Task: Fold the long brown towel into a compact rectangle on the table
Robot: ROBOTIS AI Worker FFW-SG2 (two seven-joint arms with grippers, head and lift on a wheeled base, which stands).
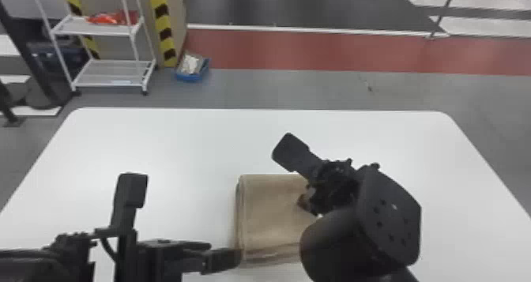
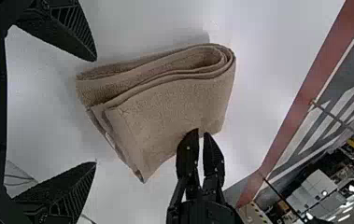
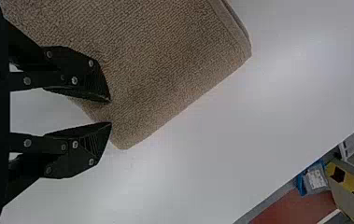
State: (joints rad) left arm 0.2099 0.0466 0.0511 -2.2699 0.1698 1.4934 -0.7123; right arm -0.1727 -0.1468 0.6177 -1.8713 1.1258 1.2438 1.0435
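Brown terrycloth, stacked in layers, forms the folded towel (image 1: 268,218) we see on the near part of the white table (image 1: 189,139), a little right of centre. We see a broad stretch of white between its far edge and the table's far edge, with wide margins to left and right; both far corners of the table are rounded. The towel's left edge shows stacked layers, and from the left wrist view we make out rounded folds at one end.

At the towel's near left corner, the left gripper (image 1: 225,251) is released, its two fingers spread wide. Over the towel's right side, the right gripper (image 1: 307,206) is parted only narrowly, its two fingertips a small gap from each other; whether they touch the cloth we cannot tell.

We count one towel, one table, two grippers and four fingers. On the floor beyond, to the far left, we count one white rack (image 1: 114,62) with two shelves and one blue bin (image 1: 189,78) just right of it.
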